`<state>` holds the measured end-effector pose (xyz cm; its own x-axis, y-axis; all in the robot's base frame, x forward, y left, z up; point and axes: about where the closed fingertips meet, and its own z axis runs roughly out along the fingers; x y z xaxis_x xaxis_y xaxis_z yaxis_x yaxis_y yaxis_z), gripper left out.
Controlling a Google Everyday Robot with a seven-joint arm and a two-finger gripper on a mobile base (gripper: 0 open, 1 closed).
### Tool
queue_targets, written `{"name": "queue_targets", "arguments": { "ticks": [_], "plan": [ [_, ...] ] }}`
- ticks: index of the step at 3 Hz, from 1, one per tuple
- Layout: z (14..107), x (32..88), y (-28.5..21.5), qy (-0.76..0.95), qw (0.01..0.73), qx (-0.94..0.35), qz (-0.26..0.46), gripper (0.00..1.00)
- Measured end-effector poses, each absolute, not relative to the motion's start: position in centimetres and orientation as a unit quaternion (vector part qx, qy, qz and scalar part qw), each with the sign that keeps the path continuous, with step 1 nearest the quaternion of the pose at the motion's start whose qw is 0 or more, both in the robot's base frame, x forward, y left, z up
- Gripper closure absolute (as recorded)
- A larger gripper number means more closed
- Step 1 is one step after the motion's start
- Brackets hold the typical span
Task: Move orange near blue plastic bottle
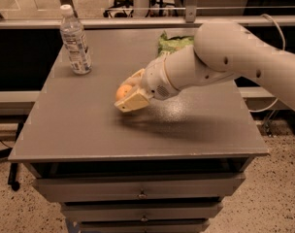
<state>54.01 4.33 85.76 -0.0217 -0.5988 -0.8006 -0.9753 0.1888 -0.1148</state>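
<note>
The orange (122,91) is held between the cream fingers of my gripper (128,92), just above the middle of the grey table (89,130). The gripper is shut on the orange, with one finger in front of it and one behind. The blue plastic bottle (75,41), clear with a white cap and pale label, stands upright at the table's far left corner, well apart from the orange. My white arm (225,57) reaches in from the right.
A green crinkled chip bag (172,41) lies at the back of the table, partly hidden by my arm. Drawers (138,193) sit under the tabletop. A metal rail runs behind the table.
</note>
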Motion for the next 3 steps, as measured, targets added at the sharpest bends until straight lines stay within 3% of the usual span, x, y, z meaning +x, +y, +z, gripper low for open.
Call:
{"name": "queue_targets", "arguments": {
  "ticks": [3],
  "plan": [
    [86.1, 64.8, 11.9, 0.619, 0.437, -0.588, 0.282, 1.0]
  ]
}}
